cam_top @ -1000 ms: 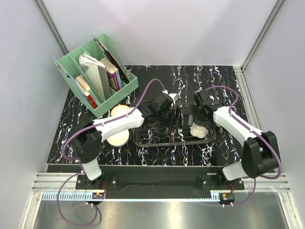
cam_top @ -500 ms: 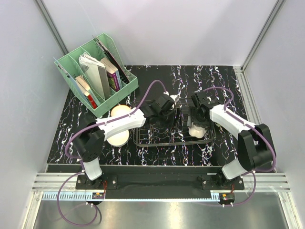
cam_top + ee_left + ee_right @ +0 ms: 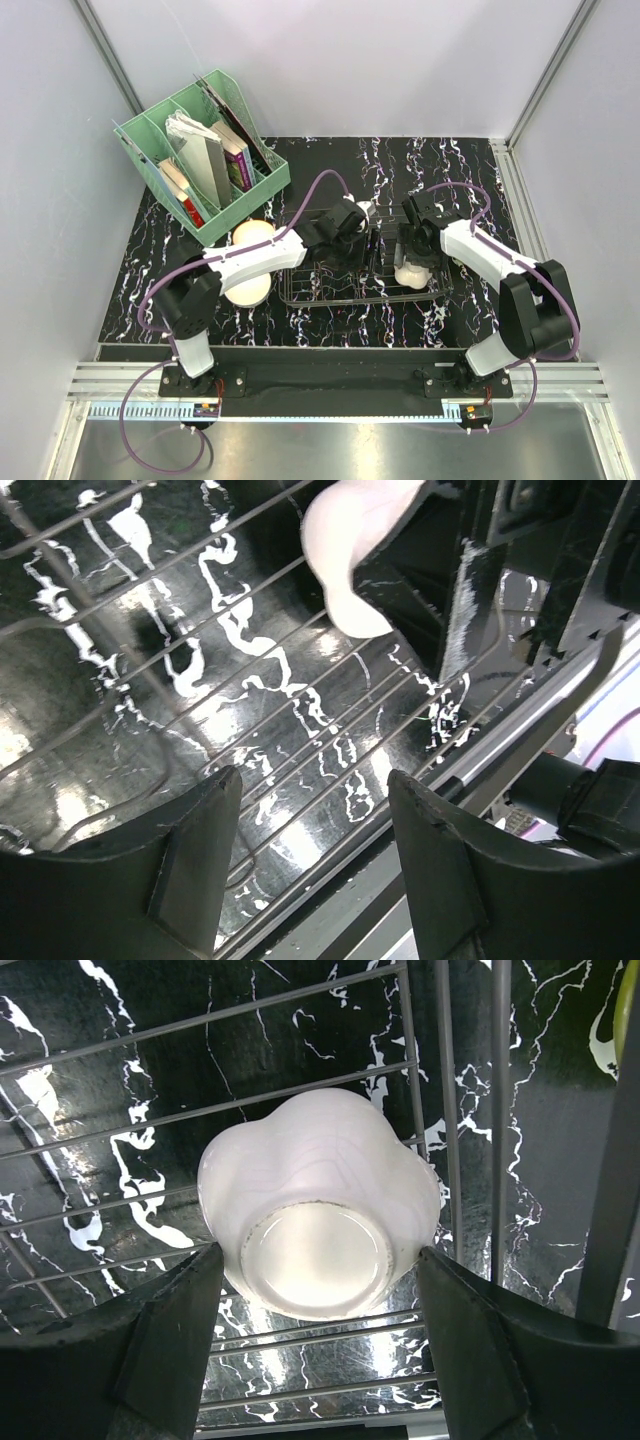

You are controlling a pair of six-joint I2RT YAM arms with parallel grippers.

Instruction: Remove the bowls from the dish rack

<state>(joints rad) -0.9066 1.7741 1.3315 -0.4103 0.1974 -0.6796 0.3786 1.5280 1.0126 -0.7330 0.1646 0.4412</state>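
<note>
Squarely over a white bowl [image 3: 320, 1210] in the dish rack [image 3: 330, 285], the right gripper [image 3: 320, 1345], unlike the left gripper, has closed on the bowl.

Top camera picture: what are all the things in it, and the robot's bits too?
Table: one, black with white streaks, under everything.
File organiser: one, mint green, far left corner.
Books: several, mixed colours, standing in the organiser.
Dish rack: one, dark wire, middle of the table.
White bowl: one, in the rack's right end.
Cream bowls: two, on the table left of the rack.
Left fingers: two, black, open over the rack.
Right fingers: two, black, closed on the sides of the white bowl.
</note>
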